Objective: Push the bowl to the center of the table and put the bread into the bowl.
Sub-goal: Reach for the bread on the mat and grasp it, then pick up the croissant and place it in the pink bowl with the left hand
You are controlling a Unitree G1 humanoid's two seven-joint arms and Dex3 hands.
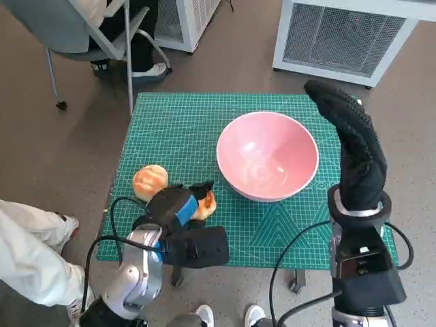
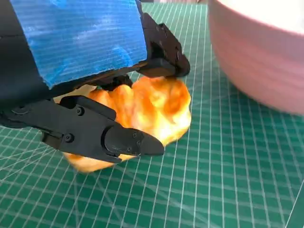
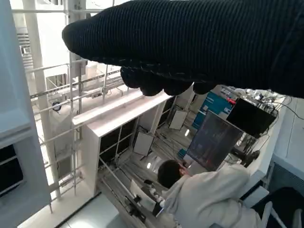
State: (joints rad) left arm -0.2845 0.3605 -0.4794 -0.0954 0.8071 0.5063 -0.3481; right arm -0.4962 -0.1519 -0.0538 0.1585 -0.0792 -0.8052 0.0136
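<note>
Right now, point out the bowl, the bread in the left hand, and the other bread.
bowl [image 1: 235,136]: head view, far rim.
held bread [image 2: 156,107]: left wrist view, its crust.
other bread [image 1: 150,180]: head view, its top.

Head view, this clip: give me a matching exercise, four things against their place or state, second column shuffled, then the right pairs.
Things:
1. pink bowl
2. left hand
3. right hand
4. round bread roll

Place or state:
A. lies free on the green mat, at its left side
B. raised beside the bowl, holding nothing
C. closed around a piece of bread
D. stands empty on the mat

Pairs: 1-D, 2-C, 3-B, 4-A
</note>
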